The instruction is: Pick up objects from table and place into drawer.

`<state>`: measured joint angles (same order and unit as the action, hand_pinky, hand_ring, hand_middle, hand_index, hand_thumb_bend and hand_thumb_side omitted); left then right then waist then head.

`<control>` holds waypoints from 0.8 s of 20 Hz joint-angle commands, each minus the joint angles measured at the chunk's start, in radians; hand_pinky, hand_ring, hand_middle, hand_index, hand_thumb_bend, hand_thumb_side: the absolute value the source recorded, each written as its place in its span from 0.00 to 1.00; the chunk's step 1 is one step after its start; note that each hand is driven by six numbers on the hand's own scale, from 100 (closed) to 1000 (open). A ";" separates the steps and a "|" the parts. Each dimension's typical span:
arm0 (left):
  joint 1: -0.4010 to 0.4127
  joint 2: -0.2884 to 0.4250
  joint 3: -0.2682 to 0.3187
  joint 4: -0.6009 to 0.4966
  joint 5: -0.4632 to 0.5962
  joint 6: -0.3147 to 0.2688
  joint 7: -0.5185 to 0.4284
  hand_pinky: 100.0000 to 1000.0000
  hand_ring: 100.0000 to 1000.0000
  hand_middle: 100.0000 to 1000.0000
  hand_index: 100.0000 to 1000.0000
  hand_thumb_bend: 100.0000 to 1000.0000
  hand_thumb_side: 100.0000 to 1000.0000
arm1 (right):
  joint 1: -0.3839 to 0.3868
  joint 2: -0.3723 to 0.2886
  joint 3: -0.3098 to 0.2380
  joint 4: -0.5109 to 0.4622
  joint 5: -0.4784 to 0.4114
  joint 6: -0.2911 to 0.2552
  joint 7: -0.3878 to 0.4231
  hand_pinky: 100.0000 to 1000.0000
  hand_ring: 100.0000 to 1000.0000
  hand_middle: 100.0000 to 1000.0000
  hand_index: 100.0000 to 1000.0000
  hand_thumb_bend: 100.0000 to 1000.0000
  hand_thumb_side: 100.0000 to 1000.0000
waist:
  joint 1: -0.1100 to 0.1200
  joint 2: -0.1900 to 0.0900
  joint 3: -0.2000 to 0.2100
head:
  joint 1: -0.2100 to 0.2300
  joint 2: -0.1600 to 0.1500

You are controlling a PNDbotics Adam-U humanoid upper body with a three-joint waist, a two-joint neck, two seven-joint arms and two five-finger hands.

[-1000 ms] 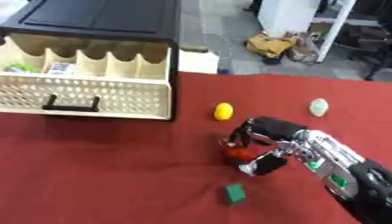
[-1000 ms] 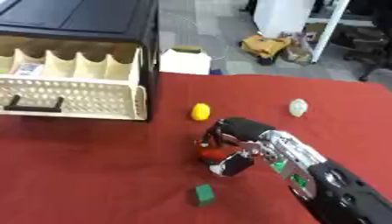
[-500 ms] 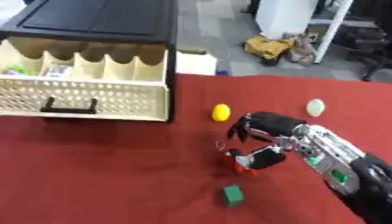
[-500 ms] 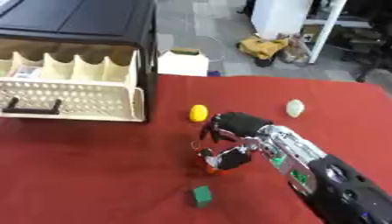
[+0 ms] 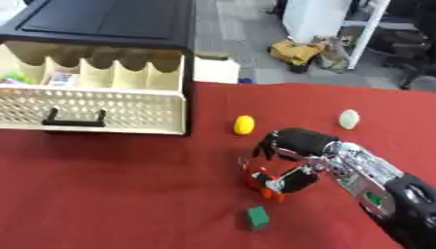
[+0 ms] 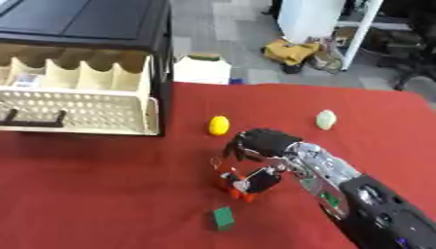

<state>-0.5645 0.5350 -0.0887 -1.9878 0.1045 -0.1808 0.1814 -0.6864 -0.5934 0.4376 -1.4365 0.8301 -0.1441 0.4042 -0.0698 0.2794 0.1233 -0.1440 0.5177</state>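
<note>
My right hand (image 5: 298,146) reaches in from the lower right, its fingers and thumb curled round a small red-orange object (image 5: 262,184) on the red table (image 5: 119,194). A yellow egg-shaped object (image 5: 245,124) lies just beyond the hand. A pale green egg-shaped object (image 5: 349,119) sits further right. Near the front lies a small green block (image 5: 257,217). The cream drawer (image 5: 94,104) stands pulled open at the left, with a few small items in its far-left compartments. My left hand shows in no view.
The drawer belongs to a black cabinet (image 5: 111,24) at the table's back left. A white box (image 5: 214,69) stands behind the table edge beside it. Floor clutter and furniture legs lie beyond the far edge.
My right hand has kept much the same grip and height at the red-orange object. The camera has shifted a little. The other objects stay put.
</note>
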 commanded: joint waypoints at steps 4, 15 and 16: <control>-0.009 0.013 0.012 -0.012 0.000 0.000 -0.001 0.50 0.45 0.49 0.82 0.00 1.00 | -0.022 -0.017 -0.014 0.009 0.054 0.019 -0.009 0.60 0.65 0.48 0.78 0.46 0.45 | 0.006 -0.018 0.000 | -0.007 0.000; -0.004 0.010 0.012 -0.012 -0.001 0.005 -0.005 0.49 0.45 0.49 0.82 0.00 1.00 | -0.033 -0.009 -0.020 0.022 0.041 0.032 -0.019 0.58 0.62 0.41 0.74 0.52 0.48 | 0.006 -0.019 -0.004 | -0.011 0.003; -0.003 0.010 0.012 -0.012 -0.001 0.005 -0.005 0.49 0.45 0.49 0.82 0.00 1.00 | -0.037 -0.009 -0.021 0.020 0.035 0.035 -0.023 0.58 0.61 0.40 0.73 0.52 0.48 | 0.006 -0.020 -0.005 | -0.012 0.006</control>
<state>-0.5602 0.5346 -0.0887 -1.9878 0.1045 -0.1769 0.1776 -0.7052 -0.5839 0.4308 -1.4100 0.8722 -0.1137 0.3865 -0.0698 0.2790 0.1195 -0.1522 0.5186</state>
